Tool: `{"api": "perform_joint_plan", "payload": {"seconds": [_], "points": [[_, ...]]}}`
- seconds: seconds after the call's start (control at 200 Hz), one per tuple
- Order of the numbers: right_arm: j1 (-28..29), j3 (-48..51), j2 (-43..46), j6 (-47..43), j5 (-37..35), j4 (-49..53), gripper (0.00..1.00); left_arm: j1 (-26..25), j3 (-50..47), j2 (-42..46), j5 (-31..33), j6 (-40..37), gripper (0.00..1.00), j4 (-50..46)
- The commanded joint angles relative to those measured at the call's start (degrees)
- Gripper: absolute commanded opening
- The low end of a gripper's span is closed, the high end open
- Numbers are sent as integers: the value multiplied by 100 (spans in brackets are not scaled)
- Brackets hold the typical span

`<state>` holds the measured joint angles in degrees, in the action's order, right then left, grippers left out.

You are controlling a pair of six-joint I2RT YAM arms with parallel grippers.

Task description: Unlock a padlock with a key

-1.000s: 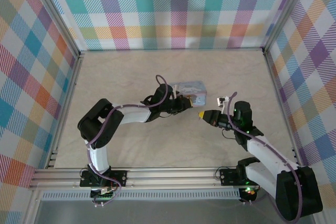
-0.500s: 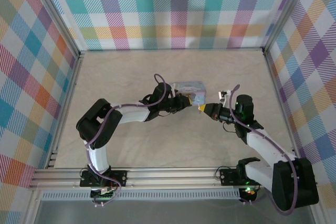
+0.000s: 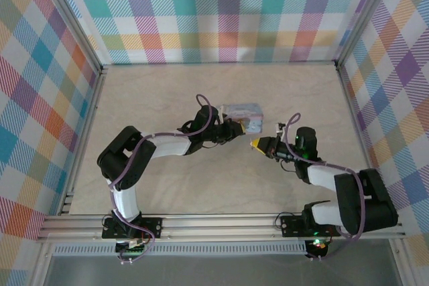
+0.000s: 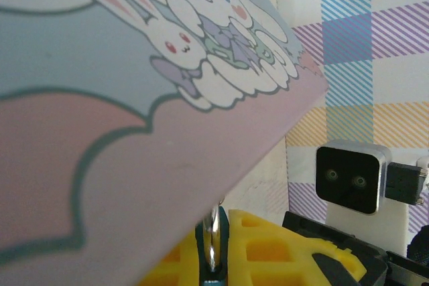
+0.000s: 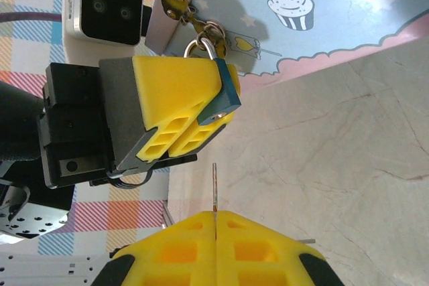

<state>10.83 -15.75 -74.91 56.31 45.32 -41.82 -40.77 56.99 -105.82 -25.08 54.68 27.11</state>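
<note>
Step in hand is lining up for insertion. Left gripper [image 3: 232, 130] is clamped on the small dark-blue padlock with the steel shackle [image 5: 226, 90], which hangs from the hasp of the light-blue cartoon-printed box [image 5: 335, 25]. Right gripper [image 5: 216, 218] is pinched on the thin pale metal key [image 5: 214, 182], blade pointing at the lock's lower end, near it but apart. Next: square the blade to the keyway (can't make it out here), push straight in, then twist. Count: one padlock, one key, one box, two grippers.
</note>
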Motion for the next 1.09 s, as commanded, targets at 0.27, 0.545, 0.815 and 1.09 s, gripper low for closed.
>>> {"api": "perform_joint_plan", "payload": {"seconds": [0.27, 0.545, 0.815, 1.09], "points": [[-19, 116, -1640, 1575, 399, -3103, 0, 52, -119, 194, -185, 191, 7, 583], [102, 72, -2287, 1749, 375, -3881, 0, 65, -161, 193, -252, 219, 7, 646], [165, -29, -2287, 1733, 458, -3884, 0, 77, -170, 185, -287, 245, 7, 697], [244, -74, -2357, 1677, 504, -3886, 0, 96, -160, 144, -335, 298, 7, 794]]}}
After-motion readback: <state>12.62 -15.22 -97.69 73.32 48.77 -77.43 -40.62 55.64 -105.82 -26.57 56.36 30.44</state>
